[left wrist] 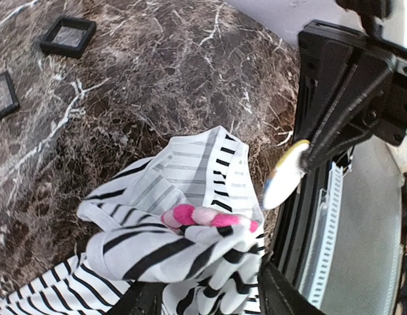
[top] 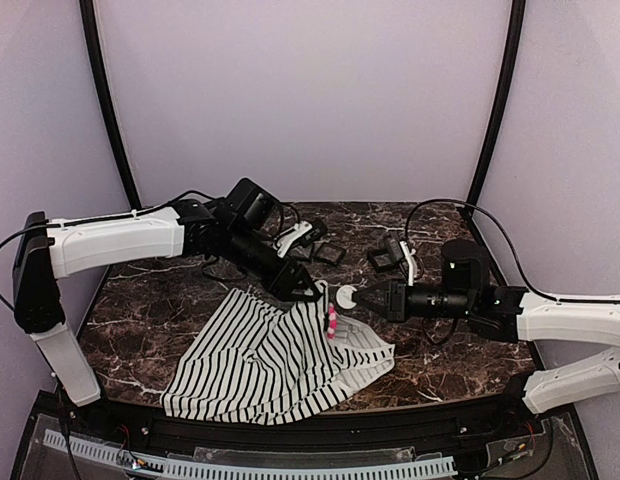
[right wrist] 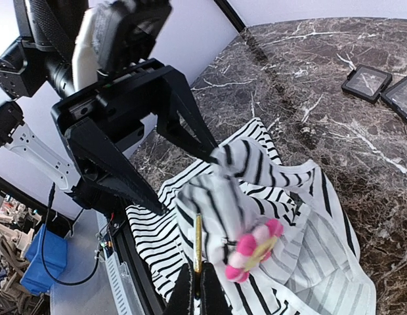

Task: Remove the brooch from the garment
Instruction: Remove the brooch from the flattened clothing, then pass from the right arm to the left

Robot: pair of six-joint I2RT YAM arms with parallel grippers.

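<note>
The striped white garment [top: 260, 360] lies on the marble table with one fold lifted. My left gripper [top: 305, 285] is shut on that fold and holds it bunched between the fingers [left wrist: 213, 289]. The pink and white brooch [top: 332, 320] sits on the lifted fold, just past the left fingertips [left wrist: 203, 216] and edge-on in the left wrist view. My right gripper [top: 358, 297] is shut on a thin round disc [right wrist: 197, 239], white-faced from above [top: 345, 296], held beside the fold a little right of the brooch. The garment also shows in both wrist views [left wrist: 190, 164] [right wrist: 321, 243].
Small black square frames lie on the table behind the grippers [top: 325, 252] [top: 385, 258], also in the wrist views [left wrist: 67, 36] [right wrist: 365, 82]. The table's black front rail [top: 310, 435] runs just below the garment. Purple walls enclose the back and sides.
</note>
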